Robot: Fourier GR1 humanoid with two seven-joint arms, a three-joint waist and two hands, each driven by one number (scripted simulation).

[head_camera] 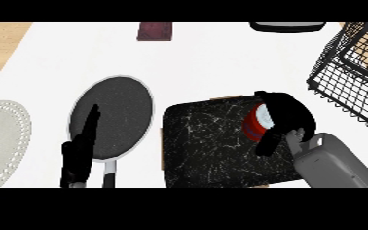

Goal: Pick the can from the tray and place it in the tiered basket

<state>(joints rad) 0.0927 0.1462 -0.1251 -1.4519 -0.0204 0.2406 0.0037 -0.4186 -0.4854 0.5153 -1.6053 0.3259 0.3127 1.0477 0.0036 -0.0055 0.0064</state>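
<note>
Mostly hidden, the can (pixel 256 122) sits in the right hand's (pixel 287 114) curled fingers above the tray (pixel 208 146).

right hand (pixel 287 114) round can (pixel 256 123) — over tray (pixel 208 146)
</note>
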